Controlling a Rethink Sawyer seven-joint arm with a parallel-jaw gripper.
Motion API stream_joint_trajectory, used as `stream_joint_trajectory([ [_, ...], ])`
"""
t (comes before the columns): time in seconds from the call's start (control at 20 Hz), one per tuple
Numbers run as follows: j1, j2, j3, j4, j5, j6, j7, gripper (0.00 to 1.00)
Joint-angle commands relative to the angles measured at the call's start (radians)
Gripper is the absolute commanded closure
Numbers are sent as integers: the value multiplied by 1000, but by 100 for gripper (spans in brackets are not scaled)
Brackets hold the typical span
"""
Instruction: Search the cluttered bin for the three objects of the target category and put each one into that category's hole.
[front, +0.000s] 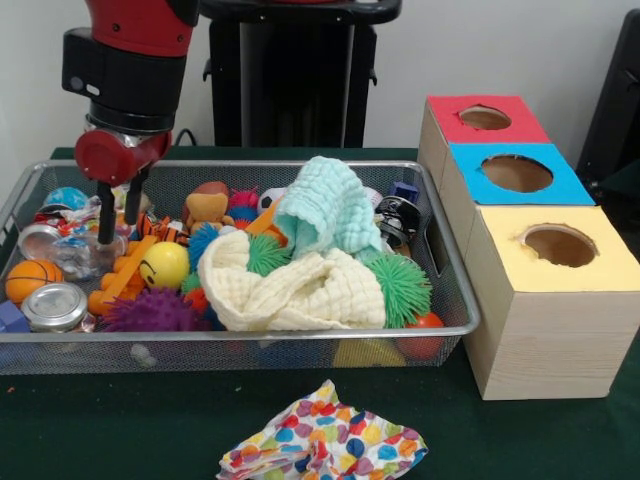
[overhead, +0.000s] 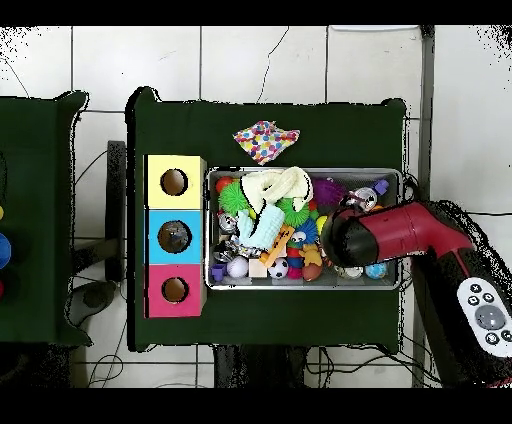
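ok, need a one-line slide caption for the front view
Sawyer gripper lowered into the left end of a cluttered wire bin of toys and cloths, beside red, blue and yellow hole boxes.

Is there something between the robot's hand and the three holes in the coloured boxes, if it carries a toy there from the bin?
Yes. The hand is low at one end of the wire mesh bin; two cloths, mint green and cream, lie heaped between it and the boxes.

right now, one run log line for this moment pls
gripper: down in wire bin left end, among toys | holding: cannot tell | cloths: piled mid-bin | boxes: red, blue, yellow holes
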Motion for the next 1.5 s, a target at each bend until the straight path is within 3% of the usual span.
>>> stream_joint_trajectory([
  [0.05, -11, 60, 76, -77, -64, 65, -379, 0],
  [0.65, -27, 92, 70, -108, -73, 55, -426, 0],
  [0.95, -50, 63, 62, -99, -66, 75, -483, 0],
  [1.5, -77, 30, 44, -71, -45, 98, -496, 0],
])
